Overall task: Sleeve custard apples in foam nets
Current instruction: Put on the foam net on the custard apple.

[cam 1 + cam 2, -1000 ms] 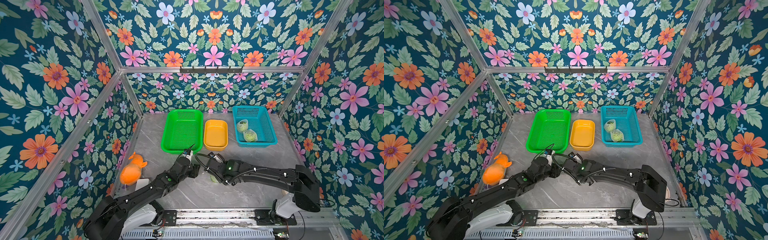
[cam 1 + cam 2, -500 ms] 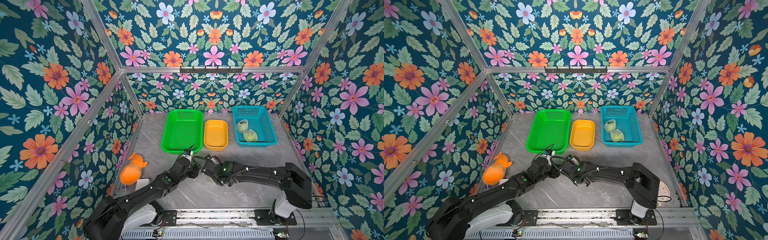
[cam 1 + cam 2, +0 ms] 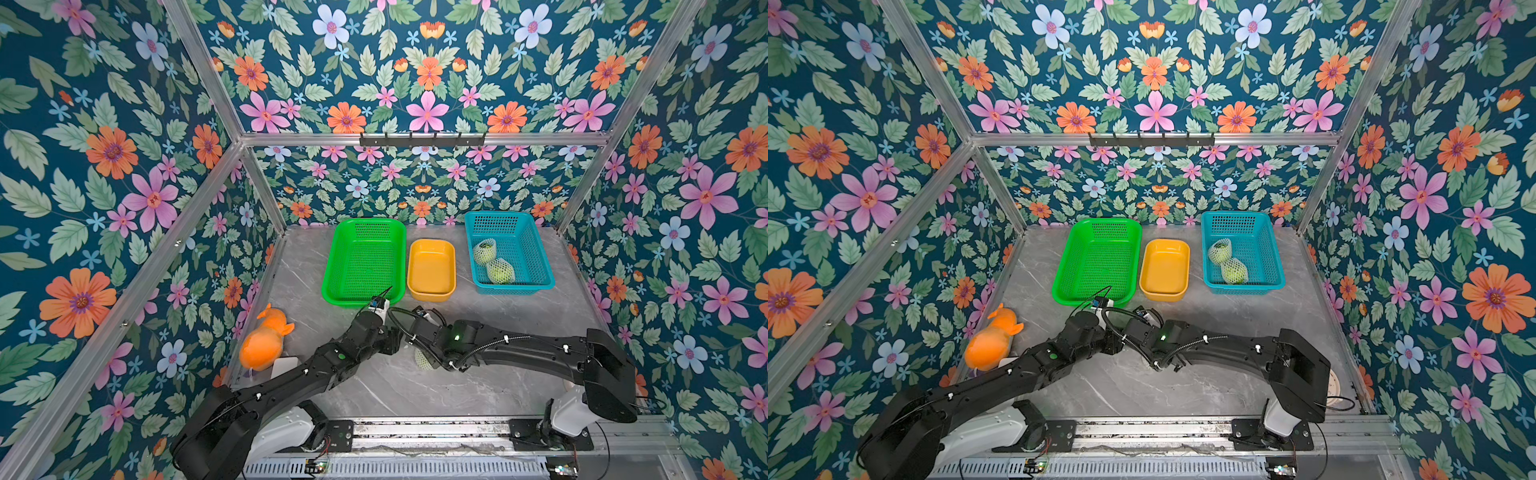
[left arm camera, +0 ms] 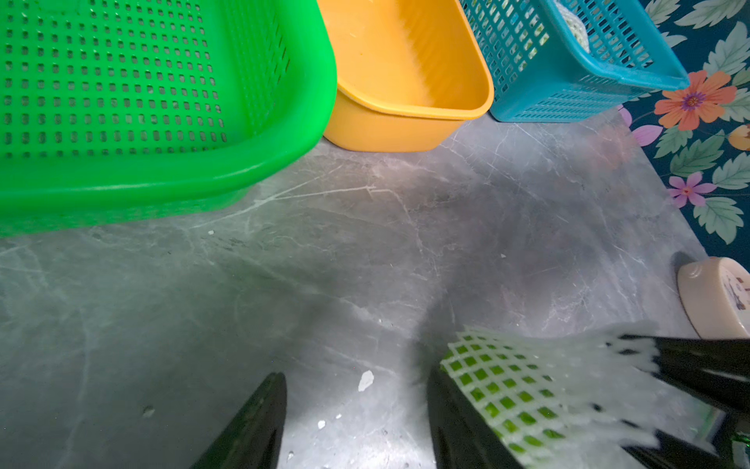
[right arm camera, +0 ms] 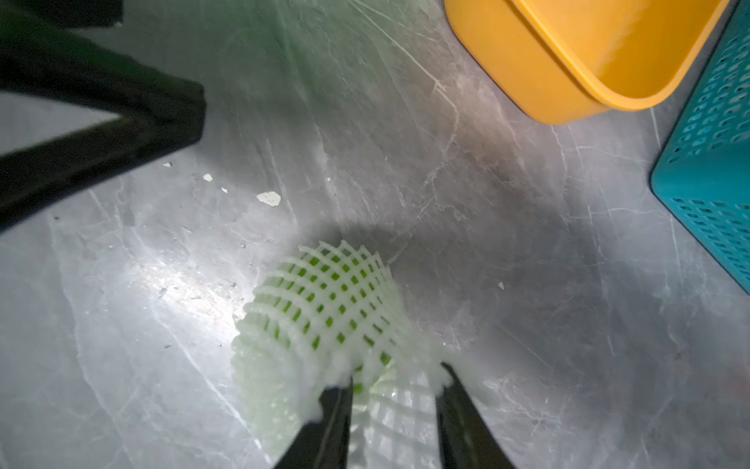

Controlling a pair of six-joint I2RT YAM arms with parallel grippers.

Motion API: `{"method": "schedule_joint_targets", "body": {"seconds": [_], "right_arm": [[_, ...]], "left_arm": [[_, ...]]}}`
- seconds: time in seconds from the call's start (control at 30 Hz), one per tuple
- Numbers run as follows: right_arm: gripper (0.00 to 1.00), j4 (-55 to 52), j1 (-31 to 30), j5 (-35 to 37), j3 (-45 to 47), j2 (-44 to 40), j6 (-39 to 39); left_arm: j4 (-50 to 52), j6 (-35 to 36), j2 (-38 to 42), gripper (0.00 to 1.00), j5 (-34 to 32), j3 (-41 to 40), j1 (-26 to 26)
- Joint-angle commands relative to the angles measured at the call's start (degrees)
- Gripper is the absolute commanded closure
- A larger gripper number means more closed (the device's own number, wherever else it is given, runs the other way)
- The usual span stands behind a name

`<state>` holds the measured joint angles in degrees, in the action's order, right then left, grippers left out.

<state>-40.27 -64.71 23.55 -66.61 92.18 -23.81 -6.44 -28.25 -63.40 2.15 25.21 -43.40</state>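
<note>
Low and inward, left arm (image 3: 332, 361), right arm (image 3: 519, 349), wrists close by custard apple (image 5: 335, 276).

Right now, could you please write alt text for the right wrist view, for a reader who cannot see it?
A green custard apple sleeved in a white foam net lies on a grey marble table. The right gripper, jaws apart, is at the net's frayed end. A yellow tub and a blue basket stand nearby.
</note>
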Motion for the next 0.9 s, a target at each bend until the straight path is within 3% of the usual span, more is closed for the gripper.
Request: {"method": "schedule_joint_targets", "body": {"seconds": [0.0,0.37,0.5,0.73,0.87], "right_arm": [[0.62,-0.9,-0.1,-0.5,-0.9,-1.0,-1.0],[0.49,-0.9,1.2,-3.0,-1.9,-5.1,-2.2],[0.5,0.2,3.2,-6.3,-1.0,-8.1,-3.6],[0.6,4.5,9.1,-16.9,4.9,-14.6,-6.5],[0.61,5.8,9.2,-18.6,7.1,-14.4,-7.6]], "left_arm": [[-0.8,0.4,-0.3,0.4,1.2,0.3,0.1],[0.1,-0.2,0.0,0.4,4.0,-0.6,0.1],[-0.2,0.6,0.7,0.39,9.4,-0.7,0.1],[-1.8,0.4,-0.2,0.38,20.3,-1.6,0.0],[-2.2,0.0,-1.5,0.37,21.8,-1.8,0.0]]}}
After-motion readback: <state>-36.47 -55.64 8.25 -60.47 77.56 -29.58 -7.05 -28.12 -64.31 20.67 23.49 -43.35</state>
